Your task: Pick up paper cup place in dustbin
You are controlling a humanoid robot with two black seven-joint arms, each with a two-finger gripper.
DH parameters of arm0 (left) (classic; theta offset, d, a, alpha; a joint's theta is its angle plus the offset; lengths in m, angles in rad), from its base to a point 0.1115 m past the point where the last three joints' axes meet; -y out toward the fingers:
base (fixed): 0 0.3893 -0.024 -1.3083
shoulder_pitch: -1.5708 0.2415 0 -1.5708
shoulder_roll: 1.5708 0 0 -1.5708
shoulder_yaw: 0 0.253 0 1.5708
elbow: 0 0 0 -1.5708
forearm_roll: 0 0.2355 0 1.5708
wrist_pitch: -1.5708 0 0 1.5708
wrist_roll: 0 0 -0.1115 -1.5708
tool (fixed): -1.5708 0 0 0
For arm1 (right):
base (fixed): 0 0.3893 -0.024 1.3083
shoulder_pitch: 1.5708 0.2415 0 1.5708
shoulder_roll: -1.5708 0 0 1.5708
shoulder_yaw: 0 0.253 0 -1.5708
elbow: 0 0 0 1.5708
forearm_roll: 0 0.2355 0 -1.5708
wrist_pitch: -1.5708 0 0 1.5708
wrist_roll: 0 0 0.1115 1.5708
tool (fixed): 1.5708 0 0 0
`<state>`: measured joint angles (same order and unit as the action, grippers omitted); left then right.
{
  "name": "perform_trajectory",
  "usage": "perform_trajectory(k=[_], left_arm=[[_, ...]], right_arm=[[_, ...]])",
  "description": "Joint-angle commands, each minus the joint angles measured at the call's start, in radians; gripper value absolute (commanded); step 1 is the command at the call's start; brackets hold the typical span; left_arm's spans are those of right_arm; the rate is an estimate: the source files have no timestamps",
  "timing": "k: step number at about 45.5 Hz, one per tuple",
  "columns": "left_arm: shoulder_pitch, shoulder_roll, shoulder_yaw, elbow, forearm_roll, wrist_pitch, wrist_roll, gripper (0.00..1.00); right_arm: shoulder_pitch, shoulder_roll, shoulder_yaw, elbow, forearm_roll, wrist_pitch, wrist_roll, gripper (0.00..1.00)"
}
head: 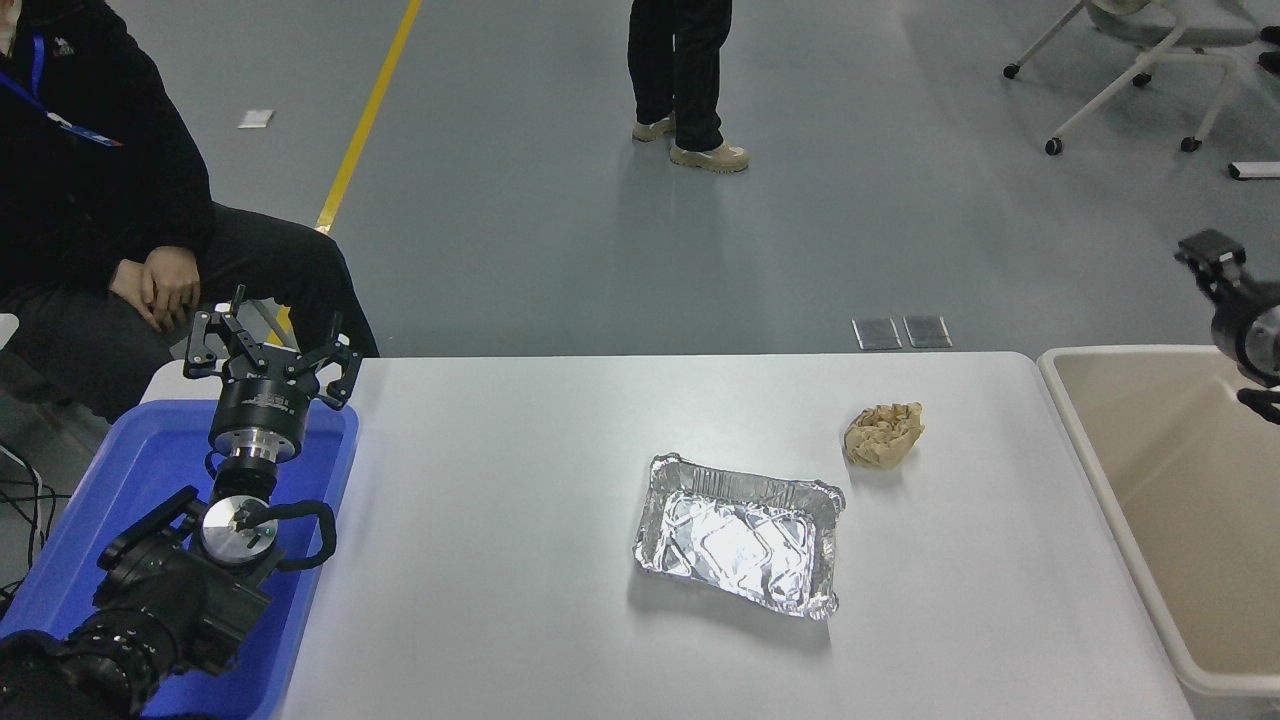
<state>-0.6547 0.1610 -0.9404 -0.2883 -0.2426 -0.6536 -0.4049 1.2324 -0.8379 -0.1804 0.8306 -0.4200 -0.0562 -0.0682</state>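
The paper cup is not in view anywhere on the table or in the visible part of the dustbin. The beige dustbin [1180, 480] stands at the table's right end, and its inside looks bare where it shows. My right gripper [1228, 275] is at the picture's right edge, raised above the bin's far rim and partly cut off. Nothing shows in it. My left gripper [272, 345] is parked at the lower left over the blue tray, with its fingers spread open and empty.
A silver foil tray [740, 545] lies mid-table. A crumpled brown paper ball [883, 434] lies behind it to the right. A blue plastic tray [120, 500] sits at the left end. A person sits at the far left, and another stands beyond the table.
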Motion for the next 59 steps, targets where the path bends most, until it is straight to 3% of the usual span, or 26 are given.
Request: perform_trajectory(k=[1, 17, 34, 45, 48, 59], left_arm=[[0.001, 0.000, 0.000, 0.000, 0.000, 0.000, 0.000, 0.99], [0.000, 0.000, 0.000, 0.000, 0.000, -0.001, 0.000, 0.99], [0.001, 0.000, 0.002, 0.000, 0.002, 0.000, 0.000, 0.99], [0.000, 0.000, 0.002, 0.000, 0.002, -0.001, 0.001, 0.99], [0.000, 0.000, 0.002, 0.000, 0.002, 0.000, 0.001, 0.99], [0.000, 0.000, 0.002, 0.000, 0.000, 0.000, 0.000, 0.99]], right_arm=[[0.235, -0.096, -0.237, 0.217, -0.046, 0.044, 0.002, 1.00], [0.633, -0.076, -0.574, 0.441, -0.049, 0.208, -0.002, 1.00], [0.883, 0.063, -0.712, 0.624, -0.048, 0.446, -0.002, 1.00], [0.987, 0.238, -0.789, 0.674, -0.036, 0.573, -0.002, 1.00], [1.009, 0.284, -0.809, 0.676, -0.011, 0.604, -0.002, 1.00], [1.061, 0.431, -0.861, 0.713, 0.268, 0.723, -0.002, 1.00]])
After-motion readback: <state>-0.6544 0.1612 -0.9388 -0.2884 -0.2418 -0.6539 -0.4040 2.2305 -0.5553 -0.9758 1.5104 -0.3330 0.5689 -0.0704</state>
